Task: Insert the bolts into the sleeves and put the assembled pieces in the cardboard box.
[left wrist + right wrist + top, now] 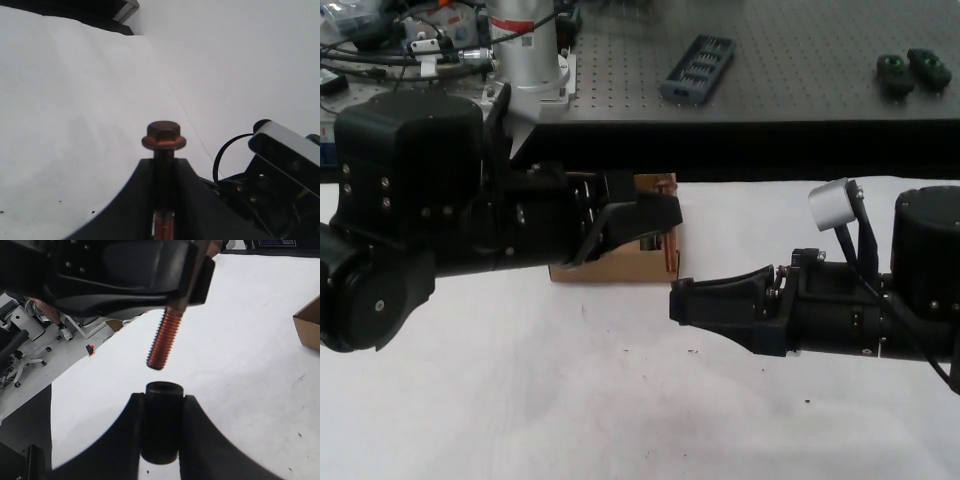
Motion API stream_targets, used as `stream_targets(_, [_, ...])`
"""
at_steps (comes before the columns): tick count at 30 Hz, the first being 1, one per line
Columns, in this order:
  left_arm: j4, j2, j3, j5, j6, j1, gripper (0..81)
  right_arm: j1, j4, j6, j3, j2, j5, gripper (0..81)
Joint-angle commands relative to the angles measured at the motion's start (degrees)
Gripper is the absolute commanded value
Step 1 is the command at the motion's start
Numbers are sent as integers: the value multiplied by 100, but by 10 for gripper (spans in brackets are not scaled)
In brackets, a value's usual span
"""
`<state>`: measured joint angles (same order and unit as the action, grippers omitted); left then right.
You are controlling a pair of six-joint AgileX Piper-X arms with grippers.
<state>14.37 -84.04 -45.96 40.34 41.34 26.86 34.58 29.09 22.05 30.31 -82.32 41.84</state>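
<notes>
Bolt (pixel 162 340) sits clamped by its shank in the left gripper (pixel 163 167), threaded tip aimed just short of the black sleeve (pixel 163 425) pinched in the right gripper (pixel 685 298), so they can mate, mid-frame in the high view near the cardboard box (pixel 620 265).

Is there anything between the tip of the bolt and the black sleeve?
No. The right wrist view shows just a bare gap between the bolt tip and the sleeve mouth, with the white bench cover behind.
</notes>
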Motion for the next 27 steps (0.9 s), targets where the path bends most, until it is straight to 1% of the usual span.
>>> stream_targets(1, [197,17,-61,91,-12,19,6,26,168,149,69,83,-103,57])
stream_targets(6, [197,17,-61,274,-12,19,6,24,168,149,69,83,-85,57])
stream_targets(9, [197,17,-61,283,-12,19,6,24,168,149,69,83,77,57])
stream_targets(16, [197,17,-61,283,-12,19,6,24,168,149,69,83,119,57])
stream_targets(23, [197,17,-61,281,-287,19,6,24,168,149,69,83,163,57])
stream_targets(27, [197,17,-61,433,-319,19,6,24,232,149,69,83,162,57])
